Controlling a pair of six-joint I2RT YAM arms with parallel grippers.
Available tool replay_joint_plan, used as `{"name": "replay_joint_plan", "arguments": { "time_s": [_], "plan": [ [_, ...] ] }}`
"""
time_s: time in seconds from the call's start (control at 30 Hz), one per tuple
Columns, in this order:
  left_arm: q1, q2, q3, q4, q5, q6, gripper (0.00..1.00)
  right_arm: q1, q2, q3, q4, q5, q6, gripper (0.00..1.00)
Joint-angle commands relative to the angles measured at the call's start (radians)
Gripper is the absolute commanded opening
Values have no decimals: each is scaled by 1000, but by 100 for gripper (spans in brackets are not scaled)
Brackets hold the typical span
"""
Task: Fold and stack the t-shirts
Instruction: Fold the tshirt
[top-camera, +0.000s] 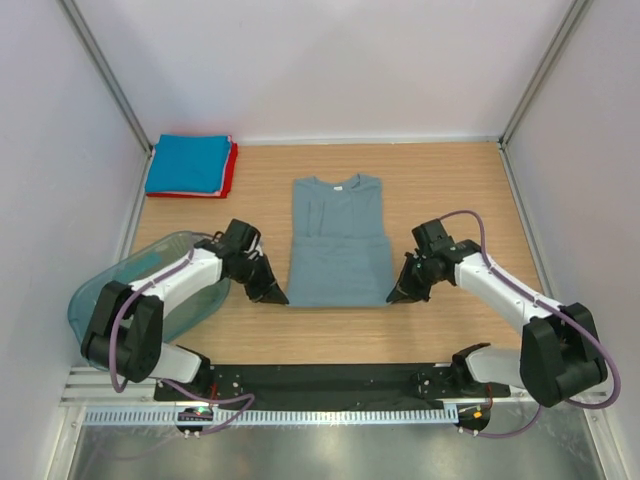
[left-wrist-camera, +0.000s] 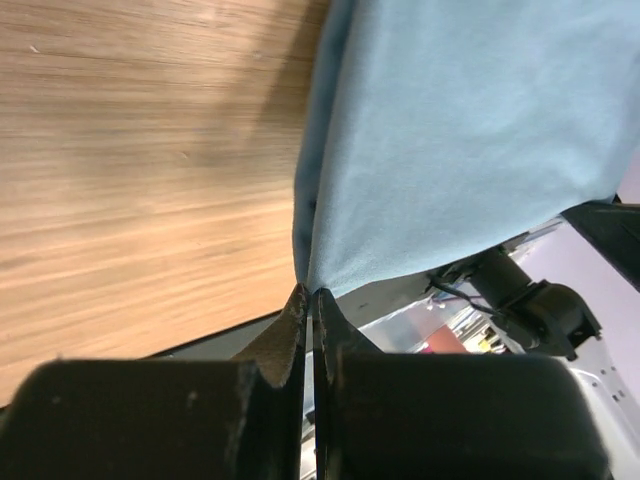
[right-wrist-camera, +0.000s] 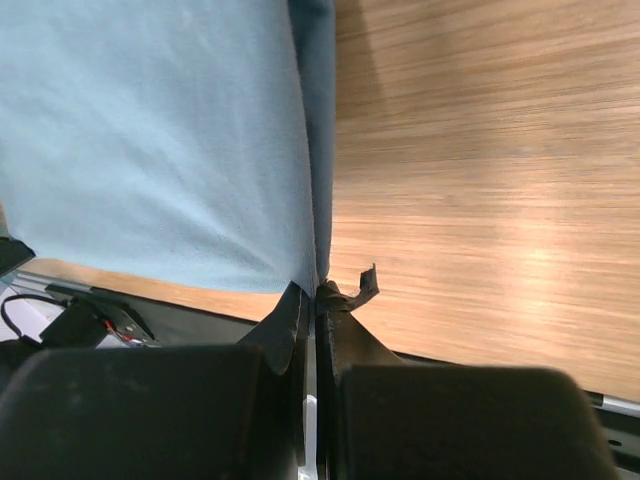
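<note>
A dusty grey-blue t-shirt lies flat mid-table, sleeves folded in, collar and white neck label toward the back. My left gripper is shut on its near left hem corner; in the left wrist view the grey-blue t-shirt runs up from the pinched tips of the left gripper. My right gripper is shut on the near right hem corner; the right wrist view shows the right gripper clamping the edge of the grey-blue t-shirt. A bright blue t-shirt sits folded on a red t-shirt at the back left.
A translucent teal plastic tub lies at the near left, under the left arm. Metal frame posts and white walls close the table on three sides. A black base rail runs along the near edge.
</note>
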Motion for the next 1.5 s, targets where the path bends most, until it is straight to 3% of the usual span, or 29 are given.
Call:
{"name": "replay_joint_plan", "arguments": {
  "time_s": [0.0, 0.3, 0.67, 0.97, 1.2, 1.47],
  "plan": [
    [-1, -69, 73, -106, -58, -19, 0, -4, -54, 77, -98, 63, -11, 1],
    [1, -69, 359, -284, -233, 4, 0, -7, 18, 330, -198, 140, -25, 1],
    [65, 202, 708, -241, -265, 62, 0, -83, 242, 641, -187, 161, -69, 1],
    [93, 443, 1030, -99, -264, 47, 0, -132, 505, 904, -63, 92, -105, 1],
    [146, 630, 1127, 15, -271, 12, 0, -157, 710, 1098, 26, 14, -108, 1],
    [183, 867, 1275, 207, -153, 4, 0, -183, 894, 1184, 181, -50, -60, 3]
  ]
}}
